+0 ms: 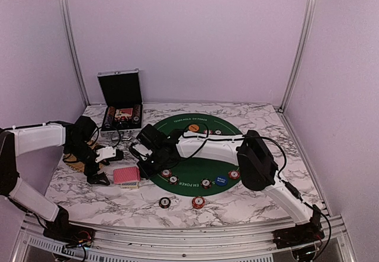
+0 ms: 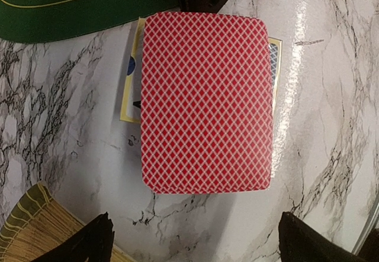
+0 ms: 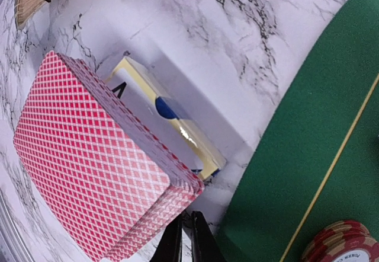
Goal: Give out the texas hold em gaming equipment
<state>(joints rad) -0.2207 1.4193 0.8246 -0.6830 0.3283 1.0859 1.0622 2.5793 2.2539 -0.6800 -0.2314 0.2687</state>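
A stack of red-backed playing cards (image 1: pixel 126 175) (image 2: pixel 206 102) (image 3: pixel 89 155) rests on a yellow and white card box (image 3: pixel 172 125) on the marble, just left of the green poker mat (image 1: pixel 195 155). My left gripper (image 1: pixel 102 173) (image 2: pixel 195 244) hovers open at the deck's left side, its fingertips (image 2: pixel 89 241) wide apart and holding nothing. My right gripper (image 1: pixel 144 170) (image 3: pixel 183 241) is shut, its tips at the deck's corner nearest the mat. Striped chips (image 1: pixel 170 176) (image 1: pixel 205 183), a blue disc (image 1: pixel 221 180) and an orange disc (image 1: pixel 193 128) lie on the mat.
The open silver case (image 1: pixel 121 105) stands at the back left with chips inside. The straw tray (image 1: pixel 72 155) (image 2: pixel 26 226) lies under my left arm. Two chips (image 1: pixel 164 202) (image 1: pixel 198 202) sit on the marble in front of the mat. A red chip stack (image 3: pixel 343 244) is close to my right fingers.
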